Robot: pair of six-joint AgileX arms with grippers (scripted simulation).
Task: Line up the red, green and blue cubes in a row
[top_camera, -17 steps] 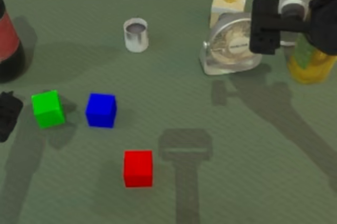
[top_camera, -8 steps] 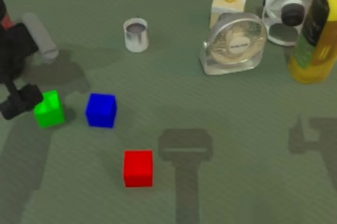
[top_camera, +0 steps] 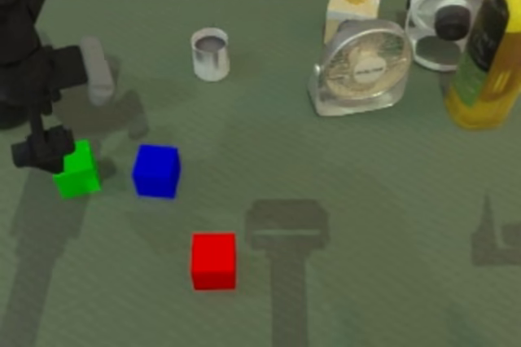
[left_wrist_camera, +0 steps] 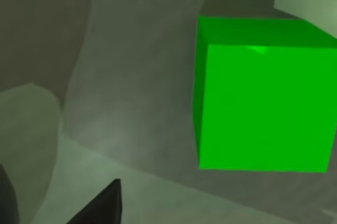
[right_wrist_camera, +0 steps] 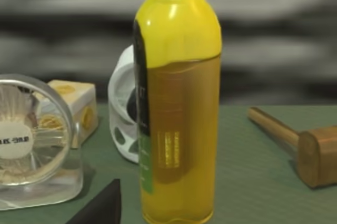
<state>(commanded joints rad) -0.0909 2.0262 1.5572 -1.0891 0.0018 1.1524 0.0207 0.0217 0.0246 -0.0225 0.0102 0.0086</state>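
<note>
Risk: the left gripper (top_camera: 50, 150) sits over the outer edge of the green cube (top_camera: 78, 169) rather than centred on it, so a descent from here could land a finger on the top face and tip or shove the cube toward the blue cube (top_camera: 156, 171) just beyond it. The left arm reaches in from the table's left side with the wrist pointed down; whether its fingers are apart or together cannot be told. The red cube (top_camera: 214, 261) lies farther off past the blue one, and the right arm is outside the top view.
</note>
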